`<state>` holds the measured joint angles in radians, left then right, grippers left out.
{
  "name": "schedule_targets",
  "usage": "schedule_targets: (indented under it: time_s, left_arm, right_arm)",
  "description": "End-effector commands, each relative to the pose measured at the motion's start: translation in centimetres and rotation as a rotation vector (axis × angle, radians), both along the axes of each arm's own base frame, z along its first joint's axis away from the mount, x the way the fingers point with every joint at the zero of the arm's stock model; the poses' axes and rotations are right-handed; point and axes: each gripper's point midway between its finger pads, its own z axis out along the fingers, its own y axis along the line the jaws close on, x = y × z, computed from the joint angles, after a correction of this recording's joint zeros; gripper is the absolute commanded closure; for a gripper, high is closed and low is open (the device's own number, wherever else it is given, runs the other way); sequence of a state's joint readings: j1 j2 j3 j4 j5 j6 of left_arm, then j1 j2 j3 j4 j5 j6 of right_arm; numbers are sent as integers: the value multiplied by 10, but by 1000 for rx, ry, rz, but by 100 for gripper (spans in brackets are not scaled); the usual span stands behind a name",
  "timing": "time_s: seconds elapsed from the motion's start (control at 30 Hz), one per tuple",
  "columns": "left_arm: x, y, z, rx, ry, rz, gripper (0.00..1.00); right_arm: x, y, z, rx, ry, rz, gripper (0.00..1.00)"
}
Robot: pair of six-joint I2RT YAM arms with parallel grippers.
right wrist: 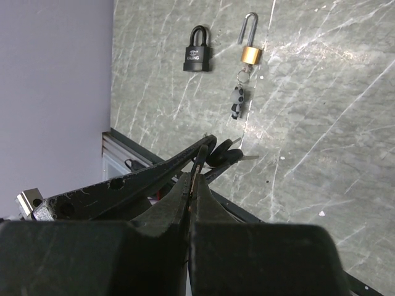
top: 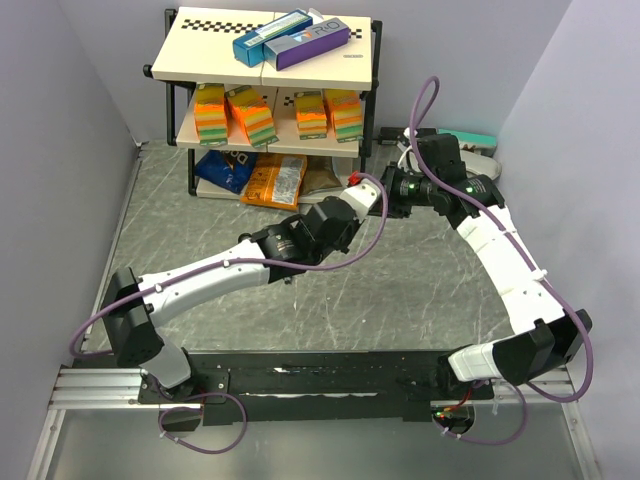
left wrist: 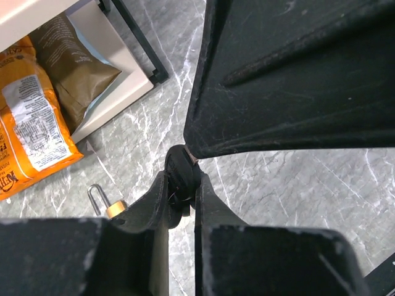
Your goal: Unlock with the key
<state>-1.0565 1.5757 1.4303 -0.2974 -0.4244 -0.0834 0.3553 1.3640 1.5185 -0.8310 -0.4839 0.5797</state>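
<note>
Handover of key (right wrist: 223,152) mid-air.
Left gripper (left wrist: 183,185), right gripper (right wrist: 196,159) both clamped on key; next: loosen right, reach black padlock (right wrist: 197,52).

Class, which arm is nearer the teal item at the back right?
Right. The right arm passes just beside the teal item; the left arm ends to its left.

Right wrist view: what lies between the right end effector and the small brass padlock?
In the right wrist view, a small dark bunch of keys on a ring lies attached to the brass padlock; the rest is bare grey marbled tabletop.
</note>
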Motion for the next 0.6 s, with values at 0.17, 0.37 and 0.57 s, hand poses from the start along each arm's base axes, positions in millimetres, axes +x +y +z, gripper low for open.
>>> schedule_targets:
  time_s: [0.17,0.37,0.57]
  left_arm:
    - [-11,-13,-1,-163,115,40,99]
    - [-14,-10,-12,-238,223,53,99]
    - [-5,20,-18,-354,309,111,99]
  right_arm:
    - [-3,16,8,82,11,50,71]
    - [3,13,-3,89,19,36,53]
    - [11,6,-2,158,-12,20,37]
